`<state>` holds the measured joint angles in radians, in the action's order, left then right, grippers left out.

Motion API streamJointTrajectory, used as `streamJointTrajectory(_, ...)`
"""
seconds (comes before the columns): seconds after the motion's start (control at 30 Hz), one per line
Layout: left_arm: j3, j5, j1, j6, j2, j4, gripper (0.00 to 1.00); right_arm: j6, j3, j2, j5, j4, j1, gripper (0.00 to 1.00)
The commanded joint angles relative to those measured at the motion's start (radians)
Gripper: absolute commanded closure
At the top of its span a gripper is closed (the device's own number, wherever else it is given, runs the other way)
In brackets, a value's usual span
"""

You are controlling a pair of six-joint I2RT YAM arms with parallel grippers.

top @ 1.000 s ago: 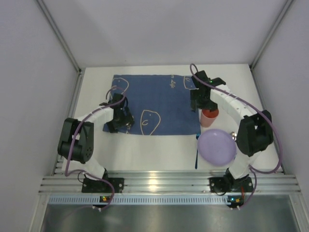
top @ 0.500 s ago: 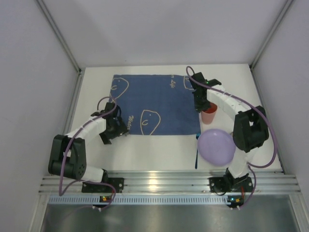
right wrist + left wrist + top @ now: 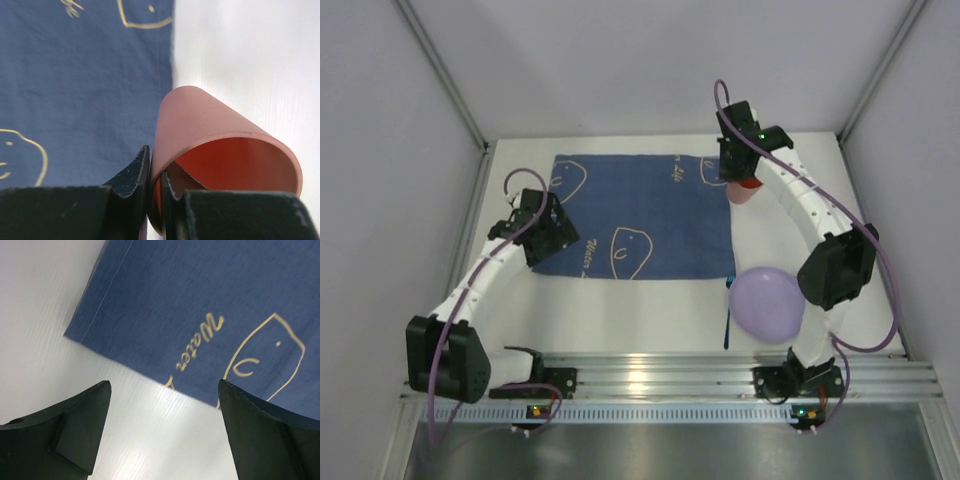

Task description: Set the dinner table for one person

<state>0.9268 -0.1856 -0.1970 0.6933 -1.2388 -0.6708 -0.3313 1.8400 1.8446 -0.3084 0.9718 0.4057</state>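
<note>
A coral pink cup point(image 3: 220, 135) is pinched at its rim by my right gripper point(image 3: 155, 160), one finger inside and one outside. In the top view the cup point(image 3: 748, 191) is at the far right corner of the dark blue cloth mat point(image 3: 640, 215), mostly hidden under the right gripper point(image 3: 735, 188). The cup's body is over the white dinner table point(image 3: 250, 50), just right of the mat's edge point(image 3: 75, 75). My left gripper point(image 3: 162, 385) is open and empty above the mat's near left corner point(image 3: 200, 300), over bare table point(image 3: 40, 315). From above, the left gripper point(image 3: 542, 235) is at the mat's left edge.
A purple bowl point(image 3: 769, 303) sits on the dinner table point(image 3: 620, 310) near the right arm's base, with a thin blue utensil point(image 3: 727, 322) along its left side. Grey walls enclose the table on three sides. An aluminium rail runs along the near edge.
My right gripper shut on the cup's rim and carried it from beside the bowl to the mat's far right corner. The left gripper drew back leftward, still open.
</note>
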Motion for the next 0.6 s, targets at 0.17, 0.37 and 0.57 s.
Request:
streamJointTrajectory(0.17, 0.179, -0.014, 0.005, -0.074, -0.333, 0.135, 0.07, -0.006, 0.305, 0.218, 0.115, -0.039, 0.012, 1.0)
streamJointTrajectory(0.37, 0.213, 0.017, 0.007, -0.072, -0.502, 0.109, 0.07, -0.005, 0.519, 0.433, 0.111, -0.025, 0.027, 1.0)
streamJointTrajectory(0.57, 0.127, 0.014, 0.007, -0.054, -0.495, 0.068, 0.08, 0.006, 0.573, 0.504, 0.091, -0.042, 0.028, 1.0)
